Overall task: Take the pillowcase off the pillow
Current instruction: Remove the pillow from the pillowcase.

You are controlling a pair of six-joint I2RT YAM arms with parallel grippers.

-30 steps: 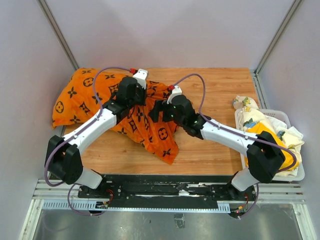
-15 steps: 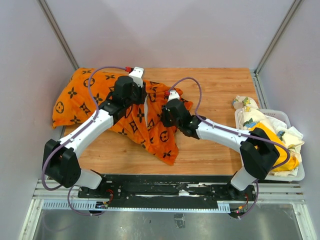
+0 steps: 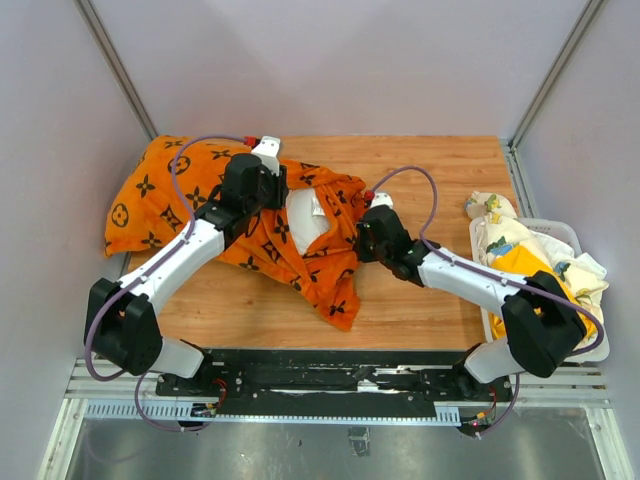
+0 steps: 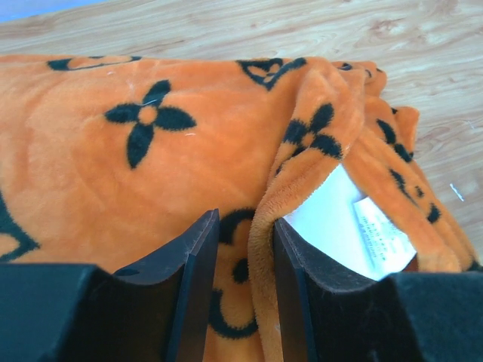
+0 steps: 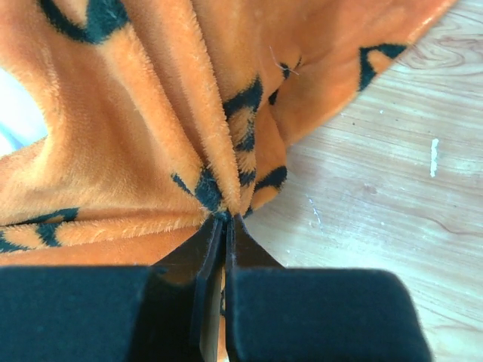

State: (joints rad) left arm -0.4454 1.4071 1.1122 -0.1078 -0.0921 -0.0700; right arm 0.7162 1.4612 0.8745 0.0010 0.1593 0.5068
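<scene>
Pillowcase [image 3: 160, 205] fold pinched tight in right pincer [image 5: 224, 220]; left pincer [image 4: 245, 226] part-open, astride another fold.

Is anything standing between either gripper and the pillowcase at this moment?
Nothing visible. The right gripper is shut on a bunched fold of the pillowcase. The left gripper, jaws parted, straddles the case's edge beside the exposed pillow.
</scene>
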